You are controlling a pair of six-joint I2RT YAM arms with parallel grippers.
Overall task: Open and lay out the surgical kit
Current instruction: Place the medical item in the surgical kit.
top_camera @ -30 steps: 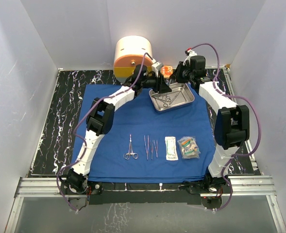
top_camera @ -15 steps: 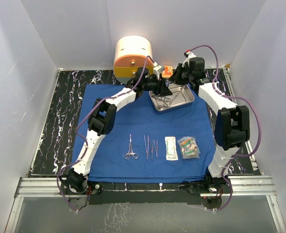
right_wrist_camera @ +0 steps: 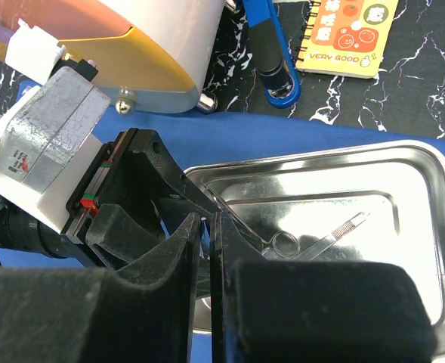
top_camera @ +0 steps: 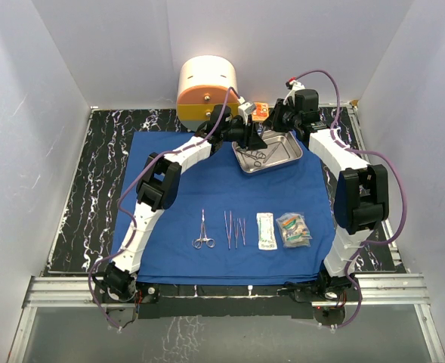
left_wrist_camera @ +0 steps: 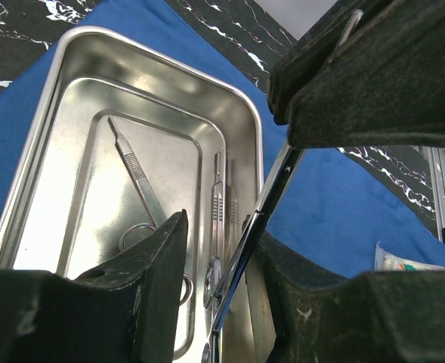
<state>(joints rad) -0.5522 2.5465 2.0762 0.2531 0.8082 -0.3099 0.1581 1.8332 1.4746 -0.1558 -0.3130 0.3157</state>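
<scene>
The steel tray (top_camera: 294, 155) sits at the back right of the blue cloth (top_camera: 184, 197). Two scalpels (left_wrist_camera: 135, 170) and scissors (right_wrist_camera: 282, 243) lie inside it. My left gripper (top_camera: 252, 140) hangs over the tray's left side. Its jaws (left_wrist_camera: 222, 234) stand partly open around a slim steel instrument (left_wrist_camera: 271, 189), which touches the right finger (left_wrist_camera: 282, 287) only. That instrument's upper end runs into my right gripper (top_camera: 277, 121), which is shut on it (right_wrist_camera: 205, 219). Forceps (top_camera: 203, 231), tweezers (top_camera: 235, 229) and two packets (top_camera: 265, 231) (top_camera: 294, 229) lie in a row near the front.
A round cream-and-orange container (top_camera: 207, 87) stands just behind the cloth, close to both grippers. A small orange notepad (top_camera: 260, 110) and a blue-handled tool (right_wrist_camera: 271, 53) lie beside it on the black marble table (top_camera: 94, 181). White walls enclose three sides.
My left gripper has shifted slightly back over the tray and its jaws have stayed just as far open around the instrument. The right gripper has stayed put.
</scene>
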